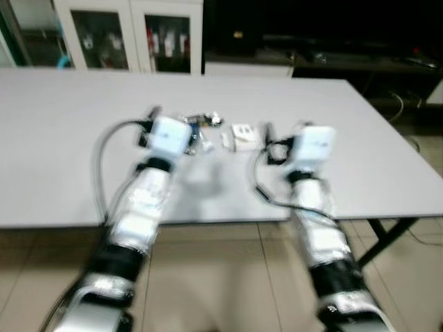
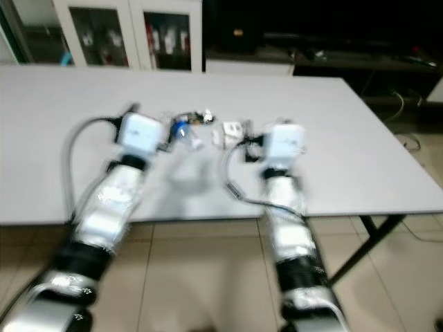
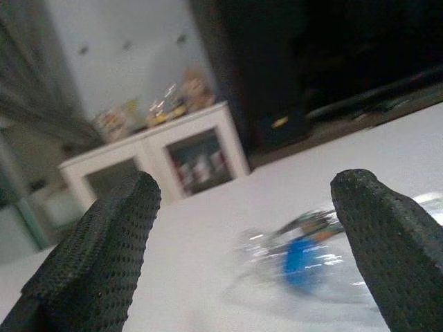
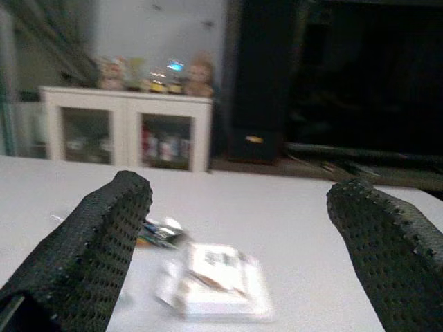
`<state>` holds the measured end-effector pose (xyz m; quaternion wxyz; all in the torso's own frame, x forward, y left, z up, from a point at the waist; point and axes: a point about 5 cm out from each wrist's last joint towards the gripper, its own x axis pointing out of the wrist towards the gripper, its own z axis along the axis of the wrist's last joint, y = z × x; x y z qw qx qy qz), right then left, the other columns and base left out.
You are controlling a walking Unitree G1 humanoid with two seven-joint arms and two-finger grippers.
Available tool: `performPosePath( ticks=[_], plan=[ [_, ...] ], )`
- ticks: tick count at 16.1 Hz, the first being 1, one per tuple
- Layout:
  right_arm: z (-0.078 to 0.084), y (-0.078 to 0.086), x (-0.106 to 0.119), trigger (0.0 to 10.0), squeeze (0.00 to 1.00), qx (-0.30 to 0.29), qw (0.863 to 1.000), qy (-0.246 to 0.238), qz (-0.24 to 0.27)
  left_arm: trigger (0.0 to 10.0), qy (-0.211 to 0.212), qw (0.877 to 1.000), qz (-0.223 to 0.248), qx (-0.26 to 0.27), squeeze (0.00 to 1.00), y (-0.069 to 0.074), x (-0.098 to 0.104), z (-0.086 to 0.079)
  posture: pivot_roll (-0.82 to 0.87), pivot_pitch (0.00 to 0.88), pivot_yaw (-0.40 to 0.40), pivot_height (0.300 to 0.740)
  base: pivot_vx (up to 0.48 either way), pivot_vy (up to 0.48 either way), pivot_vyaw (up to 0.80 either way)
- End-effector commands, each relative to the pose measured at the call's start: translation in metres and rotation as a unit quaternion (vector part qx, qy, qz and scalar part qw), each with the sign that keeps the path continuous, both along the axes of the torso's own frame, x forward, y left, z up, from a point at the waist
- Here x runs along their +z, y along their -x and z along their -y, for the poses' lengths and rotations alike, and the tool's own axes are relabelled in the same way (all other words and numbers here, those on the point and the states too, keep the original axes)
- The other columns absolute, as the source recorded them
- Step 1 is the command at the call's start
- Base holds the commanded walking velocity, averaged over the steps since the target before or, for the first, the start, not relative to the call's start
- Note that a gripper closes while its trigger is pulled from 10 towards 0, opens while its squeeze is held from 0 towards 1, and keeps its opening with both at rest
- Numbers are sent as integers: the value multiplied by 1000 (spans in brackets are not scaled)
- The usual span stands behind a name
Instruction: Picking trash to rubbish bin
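**Trash on table, both grippers open above it**

The trash lies in a small cluster at the centre of the grey table (image 1: 62, 159), between and just beyond the two arms. All views are blurred. The cluster includes a clear plastic bottle (image 3: 304, 259) with a blue label, a white box (image 4: 221, 280) and a crumpled wrapper (image 4: 160, 233); smaller scraps beside them cannot be identified.

In the head views, a dark fingertip of each gripper shows beside its white wrist housing. The wrist views show the state. The left gripper (image 3: 252, 242) has its fingers spread wide, with the bottle lying between them further along the table. The right gripper (image 4: 239, 259) is likewise spread wide, with the white box in the gap ahead. Neither gripper touches the table.

The table stands on a tiled floor (image 1: 208, 277). A white cabinet (image 1: 128, 34) with glass doors occupies the upper left; a dark unit (image 1: 325, 34) occupies the upper right.
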<state>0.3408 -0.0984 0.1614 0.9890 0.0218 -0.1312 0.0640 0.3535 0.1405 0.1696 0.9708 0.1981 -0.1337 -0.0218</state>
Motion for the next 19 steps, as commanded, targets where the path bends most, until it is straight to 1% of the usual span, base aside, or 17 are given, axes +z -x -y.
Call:
performPosePath(
  ticks=[1, 2, 5, 7, 10, 15, 16, 19],
  plan=[
    [12, 0, 2, 10000, 0, -14, 1000, 2, 4, 10000, 0, 1000, 5, -18, 0, 0, 3, 11, -5, 0, -56, 740, 480, 0, 0],
    [11, 0, 2, 10000, 0, -10, 1000, 4, 6, 10000, 0, 1000, 4, -18, 0, 1, 2, 12, -4, 0, -56, 740, 480, 0, 0],
    [10, 1, 3, 10000, 0, -7, 1000, 2, 11, 10000, -1, 1000, 2, -19, 0, 0, 2, 13, -5, 0, -55, 740, 480, 0, 494],
    [13, 0, 3, 10000, 0, -11, 1000, -14, 7, 10000, -1, 1000, 1, -19, 0, 0, 2, 12, -4, 0, -57, 740, 480, 0, 0],
    [17, -1, 2, 10000, 0, -16, 1000, -8, 3, 10000, -2, 1000, 0, -16, 0, 0, 2, 11, -2, 4, -58, 740, 480, 0, 0],
    [16, -1, 1, 10000, 0, -18, 1000, -11, 1, 10000, -3, 1000, 0, -16, 0, -1, 2, 10, -2, 6, -52, 740, 446, 0, 0],
    [15, -1, 1, 10000, 0, -17, 1000, -11, 1, 10000, -8, 1000, 2, -19, 0, -1, 3, 11, -1, 6, -51, 740, 0, 0, 0],
    [15, -2, 1, 10000, 0, -18, 1000, -12, -1, 10000, -4, 1000, 5, -26, 0, -1, 5, 14, -1, 7, -50, 740, 0, 0, 0]
  ],
)
